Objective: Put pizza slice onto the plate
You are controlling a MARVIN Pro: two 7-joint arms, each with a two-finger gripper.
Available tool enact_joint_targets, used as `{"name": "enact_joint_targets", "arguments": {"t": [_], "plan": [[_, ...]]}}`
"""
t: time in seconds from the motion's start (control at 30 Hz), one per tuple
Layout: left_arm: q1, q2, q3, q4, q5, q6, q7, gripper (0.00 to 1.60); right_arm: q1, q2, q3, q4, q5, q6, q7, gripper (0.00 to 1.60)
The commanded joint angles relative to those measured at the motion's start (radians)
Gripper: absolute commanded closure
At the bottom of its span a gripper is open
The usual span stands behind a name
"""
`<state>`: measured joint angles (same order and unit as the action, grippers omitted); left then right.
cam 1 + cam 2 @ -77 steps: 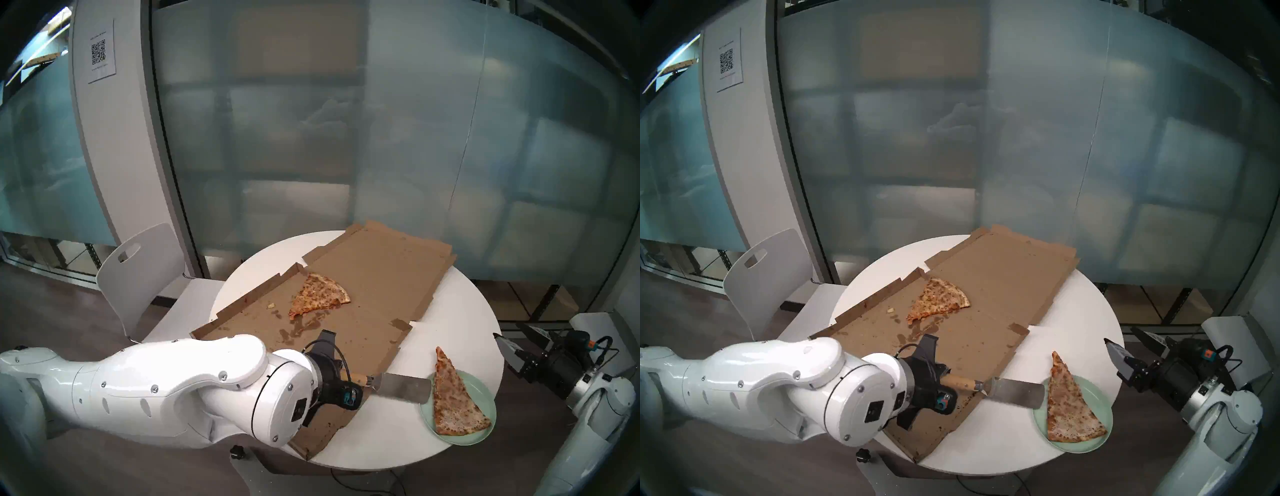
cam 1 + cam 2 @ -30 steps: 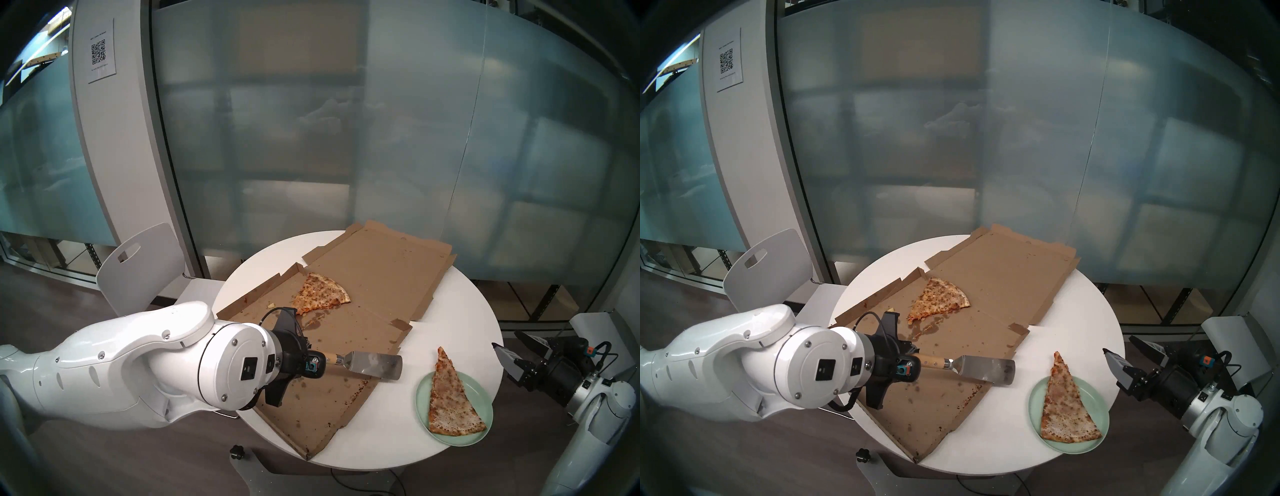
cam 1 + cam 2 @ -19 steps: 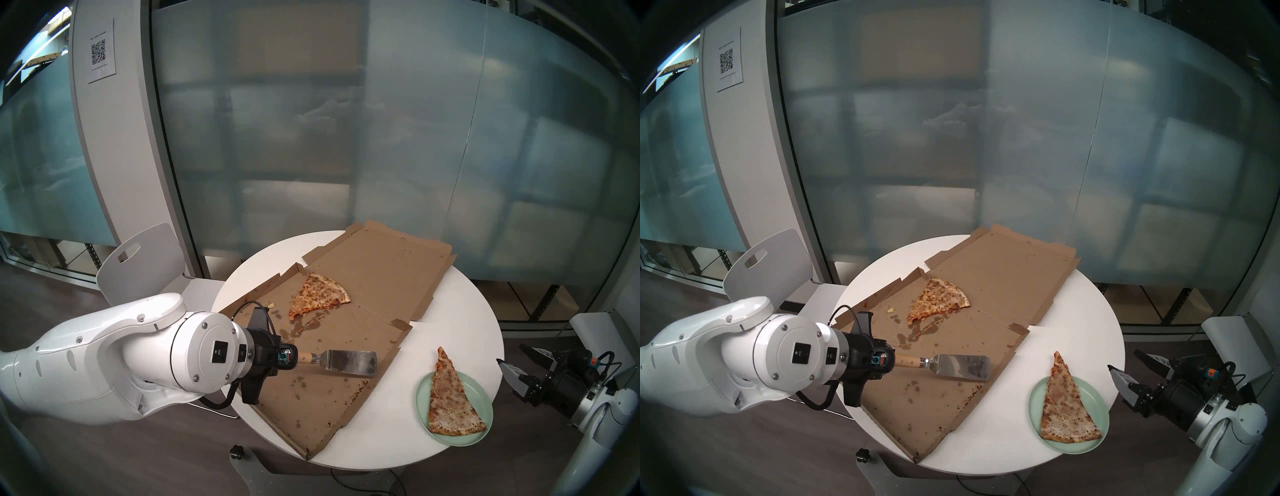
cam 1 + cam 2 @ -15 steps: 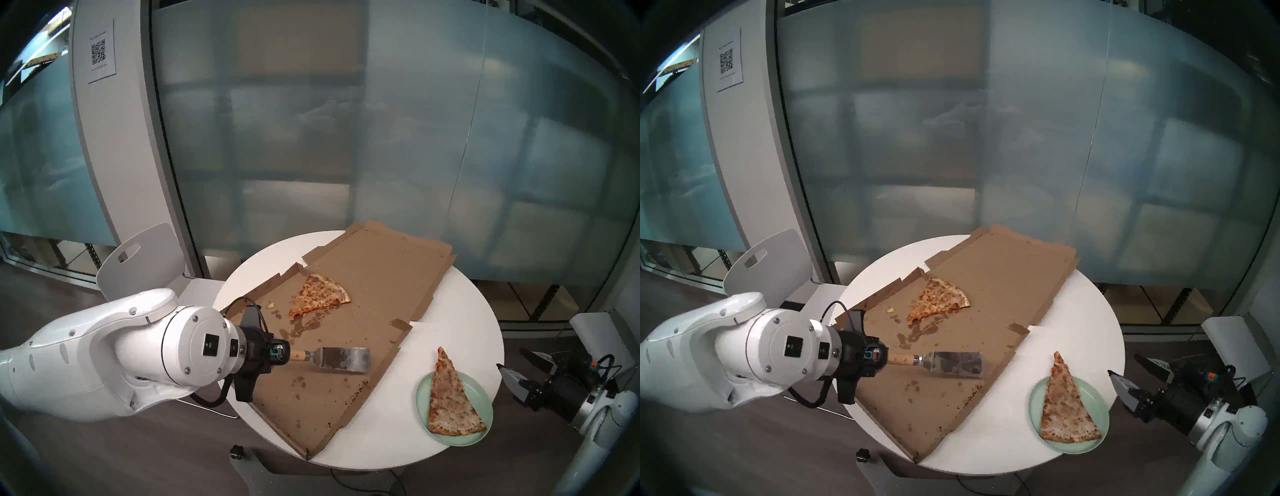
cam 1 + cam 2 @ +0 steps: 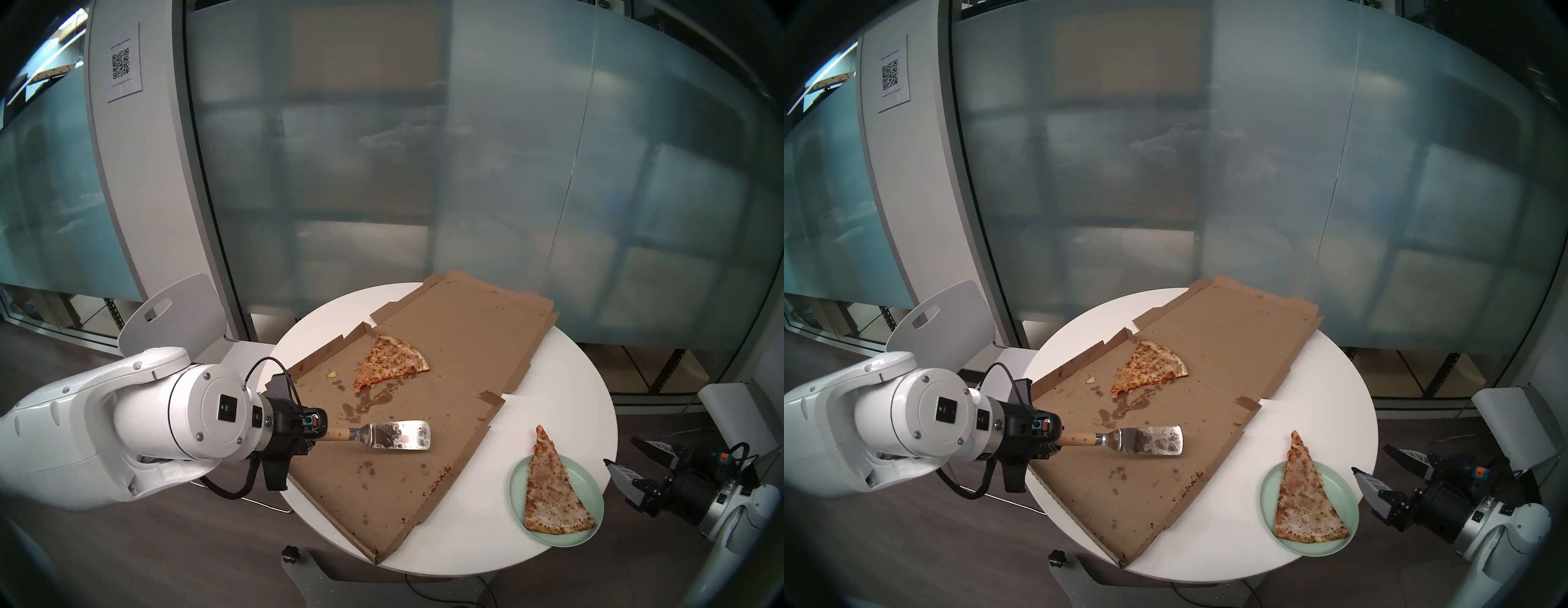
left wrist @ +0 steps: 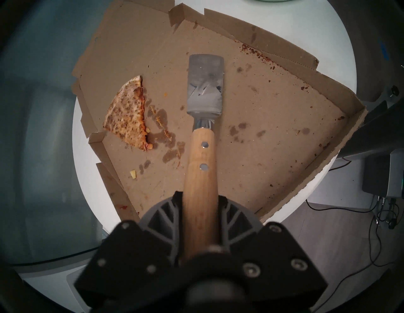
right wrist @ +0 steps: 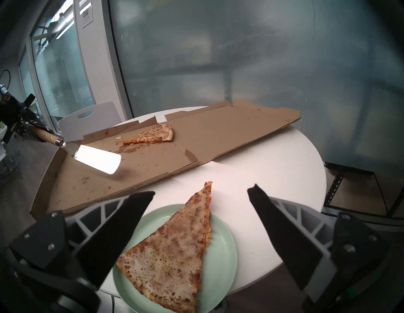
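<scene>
Long pale pizza slice flat on mint plate, tip overhanging rim.

Plate cropped by the left wrist view's top edge; QR sheet's print illegible.

The pizza slice lies on the plate in front of my right claw, pizza box beyond.
</scene>
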<state>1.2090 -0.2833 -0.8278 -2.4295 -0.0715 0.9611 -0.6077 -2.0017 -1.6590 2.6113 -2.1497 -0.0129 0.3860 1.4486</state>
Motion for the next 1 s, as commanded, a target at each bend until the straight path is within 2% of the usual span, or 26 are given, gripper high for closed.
{"name": "enact_joint_targets", "arguments": {"t": [0.0,0.53,0.6,0.97], "plan": [[0.058,0.043,-0.048,-0.014,-0.072,-0.001,0.074,1.6,-0.001,0.002,-0.008,-0.019,0.017,-0.004,0.021,0.0],[0.168,0.068,-0.08,-0.001,-0.229,-0.018,0.256,1.6,0.001,0.006,-0.017,-0.025,0.022,-0.009,0.023,0.0],[0.192,0.068,-0.09,0.007,-0.268,-0.036,0.309,1.6,0.003,0.006,-0.017,-0.026,0.025,-0.009,0.023,0.0],[0.288,0.068,-0.085,0.051,-0.373,-0.114,0.464,1.6,0.002,0.005,-0.01,-0.029,0.032,-0.009,0.025,0.0]]}}
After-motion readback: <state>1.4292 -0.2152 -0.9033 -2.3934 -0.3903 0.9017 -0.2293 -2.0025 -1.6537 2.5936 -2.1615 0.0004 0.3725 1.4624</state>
